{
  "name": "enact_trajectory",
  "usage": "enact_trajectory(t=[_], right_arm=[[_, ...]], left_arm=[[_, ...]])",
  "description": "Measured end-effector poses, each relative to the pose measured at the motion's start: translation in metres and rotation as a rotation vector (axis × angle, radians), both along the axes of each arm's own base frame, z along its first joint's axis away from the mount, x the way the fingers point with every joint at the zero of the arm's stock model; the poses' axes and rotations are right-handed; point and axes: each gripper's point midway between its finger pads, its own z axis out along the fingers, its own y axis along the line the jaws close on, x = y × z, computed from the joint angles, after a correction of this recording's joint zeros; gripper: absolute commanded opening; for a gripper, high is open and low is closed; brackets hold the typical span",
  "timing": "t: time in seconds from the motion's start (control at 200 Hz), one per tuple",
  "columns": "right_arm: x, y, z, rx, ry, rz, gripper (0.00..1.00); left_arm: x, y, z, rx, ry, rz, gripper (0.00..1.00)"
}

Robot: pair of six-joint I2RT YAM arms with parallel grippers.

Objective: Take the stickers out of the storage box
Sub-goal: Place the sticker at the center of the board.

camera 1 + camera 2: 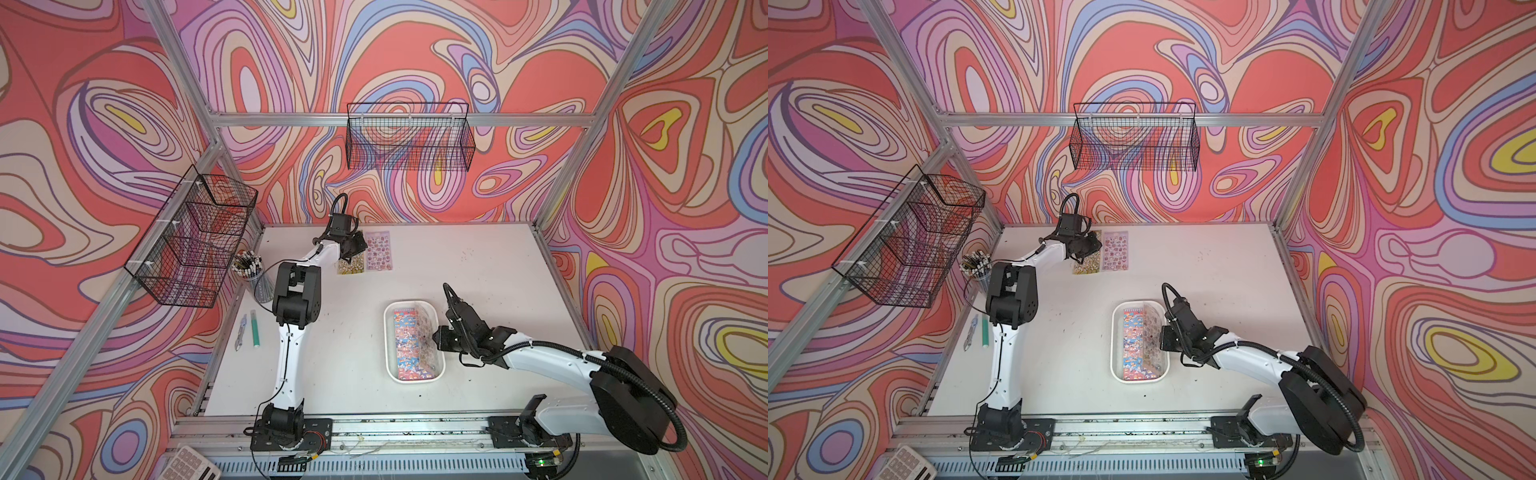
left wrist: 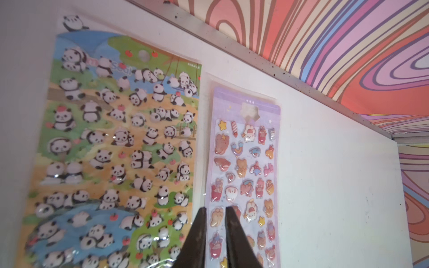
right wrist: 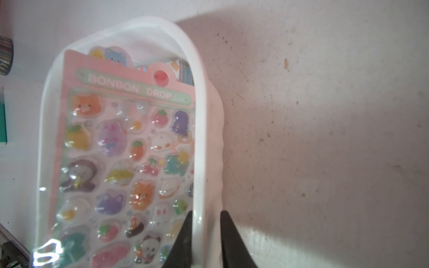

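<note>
Calculator (image 1: 193, 463) sits at the near left corner, below the table (image 1: 478, 270). Both top views: storage box (image 1: 387, 340) (image 1: 1113, 345) near, right of centre, stickers (image 1: 409, 345) inside, one tilted against its right wall; right gripper (image 1: 436, 338) at that wall. Left gripper (image 1: 353, 249) far, left of centre, over panda sheet (image 1: 352, 268); lilac sheet (image 1: 378, 251) just right, both flat. Left wrist: left gripper (image 2: 216, 210) jaws parted narrowly, nothing between. Right wrist: right gripper (image 3: 205, 214) straddles box wall (image 3: 199, 139), one finger inside, one outside; pinching or only touching, cannot tell. Pink sheet (image 3: 123, 150) uppermost.
</note>
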Motion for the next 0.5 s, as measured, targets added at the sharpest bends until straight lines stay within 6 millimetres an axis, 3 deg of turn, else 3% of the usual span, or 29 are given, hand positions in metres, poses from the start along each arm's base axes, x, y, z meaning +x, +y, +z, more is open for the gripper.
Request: enact_trajectory(t=[0.175,0.34,0.501], right_arm=[[0.000,-0.001,0.002,-0.006,-0.004,0.004,0.37],[0.004,0.000,0.018,-0.001,-0.036,0.005,0.44],[0.010,0.000,0.039,0.005,-0.082,-0.003,0.45]], left_arm=[[0.000,0.002,0.022,0.009,-0.034,0.003,0.41],[-0.013,0.005,0.044,0.015,-0.055,-0.003,0.43],[-0.033,0.008,0.080,0.008,-0.096,-0.006,0.43]])
